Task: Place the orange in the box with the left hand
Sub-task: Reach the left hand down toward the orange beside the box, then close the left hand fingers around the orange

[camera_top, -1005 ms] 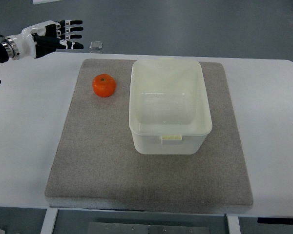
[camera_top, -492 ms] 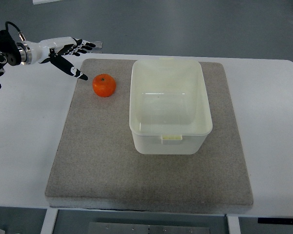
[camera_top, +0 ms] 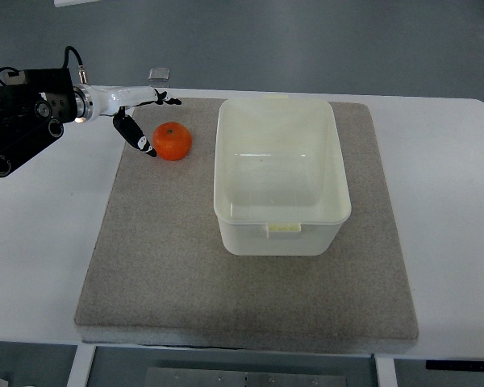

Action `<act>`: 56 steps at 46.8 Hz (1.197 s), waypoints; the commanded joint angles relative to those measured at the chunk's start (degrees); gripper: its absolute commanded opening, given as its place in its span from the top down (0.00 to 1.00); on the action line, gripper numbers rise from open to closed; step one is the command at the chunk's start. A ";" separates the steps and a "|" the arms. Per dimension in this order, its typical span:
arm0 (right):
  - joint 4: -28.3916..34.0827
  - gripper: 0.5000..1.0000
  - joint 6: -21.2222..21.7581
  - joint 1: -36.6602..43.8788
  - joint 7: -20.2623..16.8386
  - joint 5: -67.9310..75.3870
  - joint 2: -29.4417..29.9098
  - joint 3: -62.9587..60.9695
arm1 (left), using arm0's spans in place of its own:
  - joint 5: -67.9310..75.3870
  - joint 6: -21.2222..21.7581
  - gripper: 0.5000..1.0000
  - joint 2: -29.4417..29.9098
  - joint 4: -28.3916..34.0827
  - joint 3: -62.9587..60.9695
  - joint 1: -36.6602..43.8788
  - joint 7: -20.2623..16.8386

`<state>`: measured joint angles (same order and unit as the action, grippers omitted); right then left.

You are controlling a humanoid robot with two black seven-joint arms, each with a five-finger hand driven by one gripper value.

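An orange sits on the grey mat, just left of the empty cream plastic box. My left hand reaches in from the left edge and hovers at the orange's upper left. Its thumb points down beside the fruit's left side and the other fingers stretch out behind it. The hand is spread and holds nothing. My right arm does not show.
The mat lies on a white table. A small clear square object rests at the table's far edge behind the hand. Grey floor lies beyond the table.
My left arm has swung in from the upper left toward the orange and lowered. The hand has turned so the thumb now hangs next to the fruit. Orange and box have not moved.
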<state>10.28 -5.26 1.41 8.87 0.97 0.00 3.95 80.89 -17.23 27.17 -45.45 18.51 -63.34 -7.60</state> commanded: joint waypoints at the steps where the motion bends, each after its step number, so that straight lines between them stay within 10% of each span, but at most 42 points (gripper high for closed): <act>1: 0.00 0.14 -0.02 0.00 0.01 0.00 0.00 0.00 | 1.37 0.17 0.02 -1.24 0.27 -0.06 -0.03 -0.04; 56: 0.00 0.14 -0.02 0.00 0.01 0.00 0.00 0.00 | 6.38 3.51 0.04 -4.41 2.21 -2.87 -0.03 0.04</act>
<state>10.28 -5.27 1.41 8.87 0.97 0.00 3.95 87.30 -13.71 22.78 -43.24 15.57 -63.30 -7.56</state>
